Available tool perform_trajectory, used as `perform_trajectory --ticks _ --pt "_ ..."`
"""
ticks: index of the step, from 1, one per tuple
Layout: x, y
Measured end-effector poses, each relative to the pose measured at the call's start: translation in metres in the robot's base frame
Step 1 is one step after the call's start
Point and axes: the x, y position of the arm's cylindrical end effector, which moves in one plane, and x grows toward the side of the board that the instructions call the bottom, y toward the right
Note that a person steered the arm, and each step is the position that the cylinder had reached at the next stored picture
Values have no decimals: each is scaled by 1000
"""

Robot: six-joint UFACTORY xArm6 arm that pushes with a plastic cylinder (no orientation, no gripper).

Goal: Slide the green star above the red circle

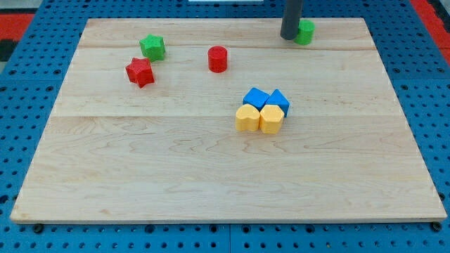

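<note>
Down at the view's bottom we've got plain wood, lots of room on the board before any block. Mid-board sits a tight cluster: two yellow blocks in front, touching two blue blocks behind; exact shapes are hard to call. Farther up on the left, the red star sits just beside the green star, which looks chunky and bright, with open wood above it before the top edge. The red circle is to its right, apart from it, with open wood around it. Up top, our rod comes in cut off by the frame, and our tip is right against a green block, partly hiding it, so shape's unclear. No pincer on this rig, so nothing's grasped.
</note>
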Motion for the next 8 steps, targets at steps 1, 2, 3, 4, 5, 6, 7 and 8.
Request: perform_trajectory --ticks 1,2,3,4,5,6,7,8 --pt "-2 10" --pt "-4 2" --pt "-4 -43" --pt "-22 -127" --pt "-36 -230" --pt "-26 -327" --pt "27 -372" --pt "69 -369"
